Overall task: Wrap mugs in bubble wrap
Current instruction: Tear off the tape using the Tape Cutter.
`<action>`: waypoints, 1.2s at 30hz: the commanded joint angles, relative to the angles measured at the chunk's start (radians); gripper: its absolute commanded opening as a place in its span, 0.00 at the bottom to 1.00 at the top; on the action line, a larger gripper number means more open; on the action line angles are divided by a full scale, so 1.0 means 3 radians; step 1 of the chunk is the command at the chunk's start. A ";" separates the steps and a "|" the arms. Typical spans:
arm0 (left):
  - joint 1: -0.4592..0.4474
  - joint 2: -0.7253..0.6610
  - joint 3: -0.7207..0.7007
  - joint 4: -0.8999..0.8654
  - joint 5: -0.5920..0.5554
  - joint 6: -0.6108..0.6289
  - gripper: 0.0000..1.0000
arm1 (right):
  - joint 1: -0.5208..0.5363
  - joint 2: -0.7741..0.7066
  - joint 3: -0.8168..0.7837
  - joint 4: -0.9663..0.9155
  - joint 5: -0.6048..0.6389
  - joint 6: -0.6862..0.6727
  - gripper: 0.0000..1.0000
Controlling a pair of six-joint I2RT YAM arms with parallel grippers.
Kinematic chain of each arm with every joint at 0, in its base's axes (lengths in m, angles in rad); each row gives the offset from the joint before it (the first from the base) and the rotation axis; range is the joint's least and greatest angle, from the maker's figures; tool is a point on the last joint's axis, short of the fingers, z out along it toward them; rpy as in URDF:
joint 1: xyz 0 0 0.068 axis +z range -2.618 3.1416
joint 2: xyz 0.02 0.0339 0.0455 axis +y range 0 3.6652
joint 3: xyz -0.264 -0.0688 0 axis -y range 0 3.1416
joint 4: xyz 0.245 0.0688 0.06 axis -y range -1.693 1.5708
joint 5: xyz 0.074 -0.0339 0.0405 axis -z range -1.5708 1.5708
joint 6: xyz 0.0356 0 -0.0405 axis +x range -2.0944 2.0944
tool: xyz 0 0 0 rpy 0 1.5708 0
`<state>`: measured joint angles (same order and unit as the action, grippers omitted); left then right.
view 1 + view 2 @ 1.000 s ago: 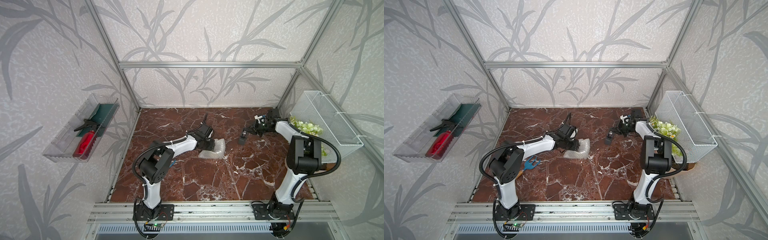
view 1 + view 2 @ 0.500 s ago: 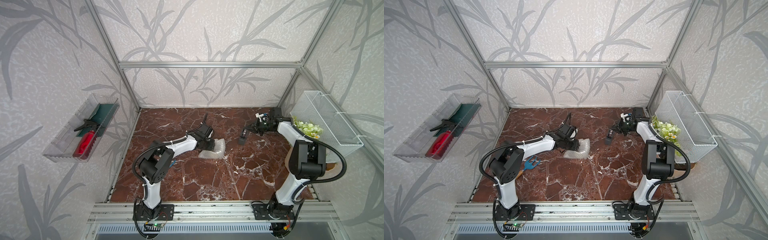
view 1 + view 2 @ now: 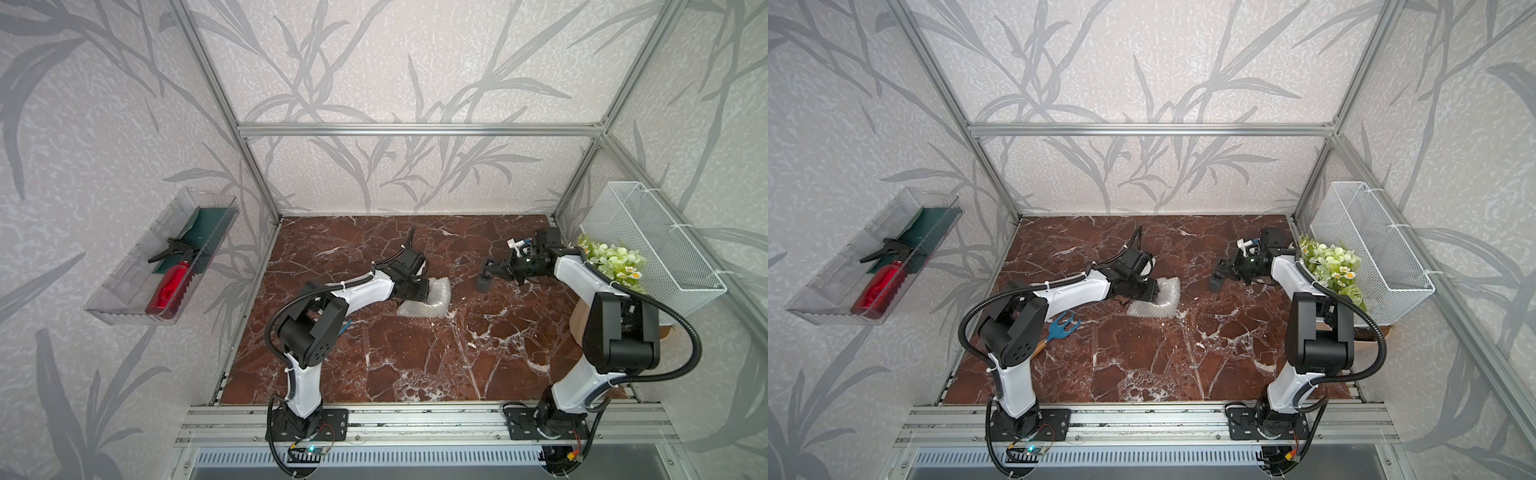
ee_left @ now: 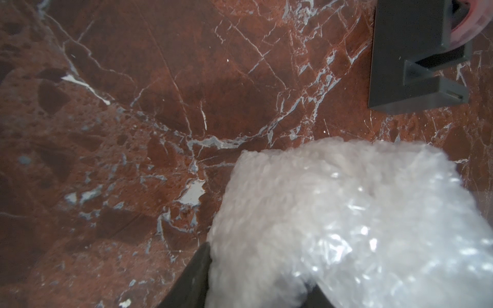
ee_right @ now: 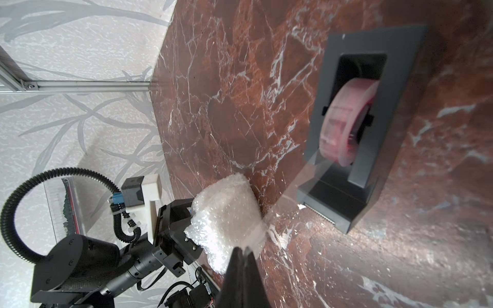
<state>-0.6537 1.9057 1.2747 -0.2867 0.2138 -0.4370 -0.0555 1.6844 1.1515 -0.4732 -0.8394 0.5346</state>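
L tool clamps the bubble wrap, which is bunched into a lumpy bundle lying mid-desk, toward the back half. In left wrist view the wrap sits between dark fingers. Mug not visible, can't tell where it is.

R tool is pinched shut on a clear tape strip stretched from the grey tape dispenser, w/ a pink roll in it. Dispenser stands on the desk near the bundle but apart from it, on the R arm's side.

Blue hand rake lies by the L arm. Red spray bottle is in a clear wall tray.
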 commanded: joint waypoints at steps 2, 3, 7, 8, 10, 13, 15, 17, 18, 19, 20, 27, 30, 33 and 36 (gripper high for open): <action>-0.0034 0.0123 -0.0041 -0.0184 0.0035 0.0037 0.42 | 0.0090 -0.0196 -0.0296 0.0149 -0.0105 0.0090 0.00; -0.0033 0.0125 -0.0042 -0.0182 0.0037 0.0036 0.42 | 0.0105 -0.0205 -0.0375 0.0196 -0.0091 0.0112 0.00; -0.0033 0.0116 -0.0047 -0.0176 0.0034 0.0041 0.42 | 0.0177 -0.0196 -0.0584 0.0369 -0.0069 0.0199 0.00; -0.0033 0.0117 -0.0046 -0.0183 0.0038 0.0042 0.42 | 0.0201 -0.0187 -0.0616 0.0414 -0.0062 0.0228 0.00; -0.0033 0.0115 -0.0041 -0.0181 0.0039 0.0041 0.42 | 0.0247 -0.0182 -0.0644 0.0478 -0.0042 0.0284 0.00; -0.0031 0.0109 -0.0042 -0.0177 0.0036 0.0042 0.42 | 0.0314 -0.0205 -0.0632 0.0492 0.0037 0.0322 0.00; -0.0034 0.0111 -0.0051 -0.0173 0.0039 0.0043 0.42 | 0.0379 -0.0205 -0.0656 0.0510 0.0099 0.0324 0.00; -0.0035 0.0114 -0.0049 -0.0169 0.0042 0.0040 0.42 | 0.0437 -0.0205 -0.0730 0.0582 0.0163 0.0320 0.00; -0.0033 0.0111 -0.0055 -0.0169 0.0044 0.0040 0.42 | 0.0468 -0.0209 -0.0780 0.0620 0.0212 0.0426 0.00; -0.0031 0.0108 -0.0059 -0.0165 0.0044 0.0040 0.42 | 0.0492 -0.0220 -0.0820 0.0644 0.0265 0.0436 0.00; -0.0032 0.0097 -0.0066 -0.0160 0.0047 0.0044 0.42 | 0.0532 -0.0228 -0.0874 0.0683 0.0347 0.0439 0.00; -0.0031 0.0100 -0.0070 -0.0151 0.0058 0.0062 0.42 | 0.0731 -0.0172 -0.1266 0.0845 0.1006 0.0409 0.00; -0.0035 0.0076 -0.0081 -0.0153 0.0045 0.0069 0.42 | 0.0681 -0.0265 -0.1292 0.0664 0.1239 0.0365 0.00; -0.0033 0.0075 -0.0093 -0.0132 0.0059 0.0072 0.42 | 0.0598 -0.0228 -0.1297 0.0576 0.1264 0.0246 0.00; -0.0033 0.0090 -0.0092 -0.0126 0.0065 0.0070 0.42 | 0.0584 -0.0152 -0.1254 0.0490 0.1275 0.0193 0.00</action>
<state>-0.6537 1.9072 1.2743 -0.2836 0.2180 -0.4358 0.1230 1.6276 0.7860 -0.2142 -0.4957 0.6270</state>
